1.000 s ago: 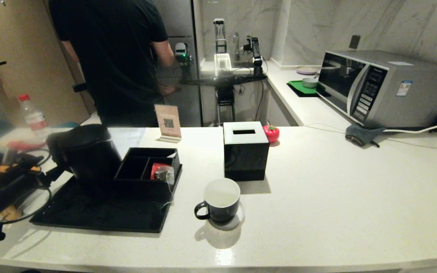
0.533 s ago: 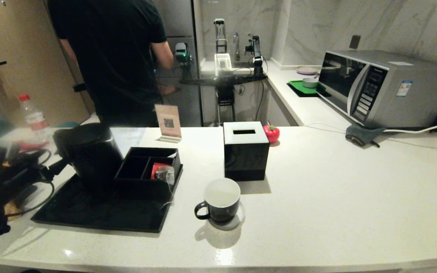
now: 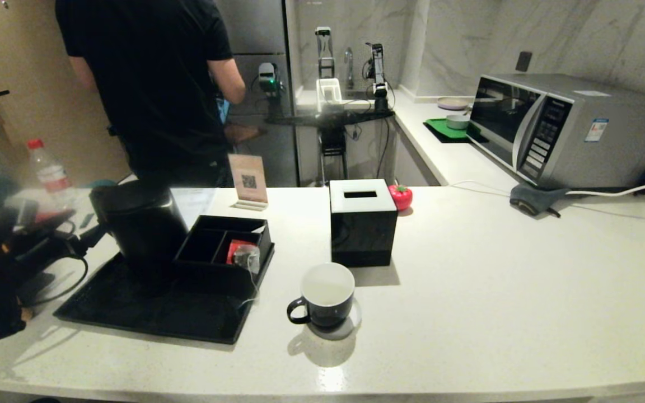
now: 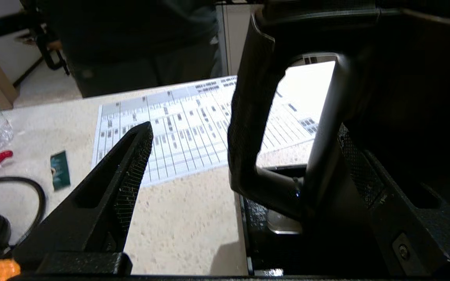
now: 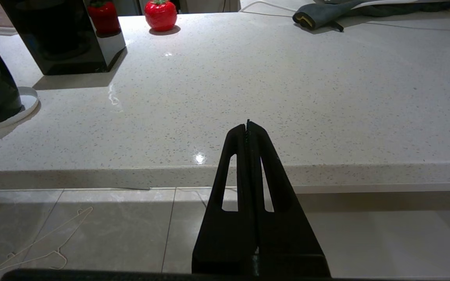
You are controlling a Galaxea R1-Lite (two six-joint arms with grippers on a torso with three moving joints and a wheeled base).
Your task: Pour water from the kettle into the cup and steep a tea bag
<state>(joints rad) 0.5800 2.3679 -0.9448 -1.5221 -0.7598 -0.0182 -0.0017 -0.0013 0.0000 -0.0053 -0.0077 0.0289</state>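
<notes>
White table (image 3: 468,280) held my tea things, with a man in black behind it.
My left gripper (image 4: 244,156) had its jaws wide open around the handle of the kettle (image 3: 140,224), which stood on the black tray (image 3: 132,313). The cup (image 3: 325,302) sat near the tissue box (image 3: 361,224). The tea bag (image 3: 245,257) lay in the small box. My right gripper (image 5: 248,127) waited at the table edge, jaws closed.

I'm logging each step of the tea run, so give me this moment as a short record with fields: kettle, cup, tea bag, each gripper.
kettle: upright on the black tray, left of the divided box
cup: on a coaster, in front of the tissue box, empty inside
tea bag: in the divided box, beside a red packet
left gripper: open, fingers either side of the kettle's handle
right gripper: shut, parked at the counter edge, holding nothing
</notes>
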